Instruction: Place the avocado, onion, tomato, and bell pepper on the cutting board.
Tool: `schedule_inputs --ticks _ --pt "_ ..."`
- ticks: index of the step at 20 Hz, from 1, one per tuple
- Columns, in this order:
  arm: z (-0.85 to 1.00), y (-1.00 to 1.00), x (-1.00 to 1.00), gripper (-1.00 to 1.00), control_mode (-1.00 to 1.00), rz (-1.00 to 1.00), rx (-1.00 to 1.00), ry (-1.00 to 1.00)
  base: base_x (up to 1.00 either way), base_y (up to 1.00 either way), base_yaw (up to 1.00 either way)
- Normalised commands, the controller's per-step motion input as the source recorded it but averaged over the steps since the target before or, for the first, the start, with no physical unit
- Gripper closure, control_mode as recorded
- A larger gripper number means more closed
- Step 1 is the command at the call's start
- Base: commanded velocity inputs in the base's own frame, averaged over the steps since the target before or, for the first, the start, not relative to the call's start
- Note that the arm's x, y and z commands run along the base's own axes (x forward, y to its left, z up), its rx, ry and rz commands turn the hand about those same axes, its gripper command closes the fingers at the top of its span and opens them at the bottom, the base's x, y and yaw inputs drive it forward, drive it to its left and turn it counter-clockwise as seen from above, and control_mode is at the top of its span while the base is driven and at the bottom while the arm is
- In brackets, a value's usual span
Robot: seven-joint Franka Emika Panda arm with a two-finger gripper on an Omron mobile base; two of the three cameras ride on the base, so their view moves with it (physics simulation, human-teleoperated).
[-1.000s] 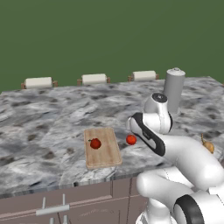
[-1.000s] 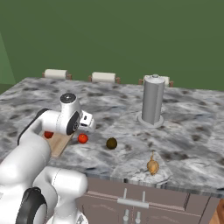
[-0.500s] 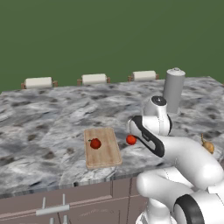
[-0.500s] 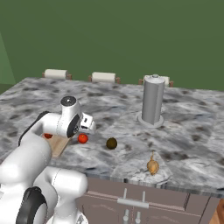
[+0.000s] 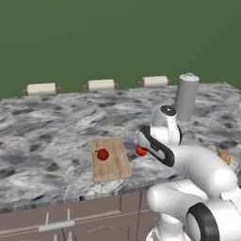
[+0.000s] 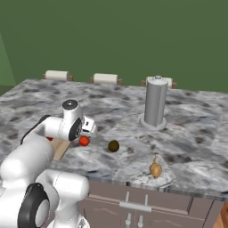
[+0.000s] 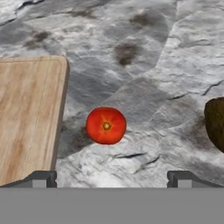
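My gripper (image 7: 111,177) was spread wide and held nothing. Straight ahead of it, between the lines of my two fingertips, the tomato (image 7: 106,125) lay on the table (image 7: 144,57), just beside the cutting board (image 7: 28,113) edge. It looked small, round, smooth and probably light, so it could roll; I judged I should pinch it across its widest middle. The avocado (image 7: 215,122) was off to one side.

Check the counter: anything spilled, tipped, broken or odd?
Nothing stands out. One red vegetable sits on the cutting board, another lies on the counter beside it. The avocado and onion rest intact on the counter, and the grey canister stands upright.
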Motion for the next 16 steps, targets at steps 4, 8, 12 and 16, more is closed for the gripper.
schedule_inputs --ticks 4,8,12,16 --pt "-0.10 0.14 0.19 -1.00 -1.00 0.00 0.00 0.01 0.00 0.00 0.00" --pt "-0.07 0.07 0.18 -1.00 -1.00 0.00 0.00 0.02 0.00 0.00 0.00" --pt "-0.12 0.00 0.05 -1.00 -1.00 0.00 0.00 0.02 0.00 0.00 0.00" --pt "-0.14 0.00 0.06 -1.00 -1.00 0.00 0.00 0.03 0.00 0.00 0.00"
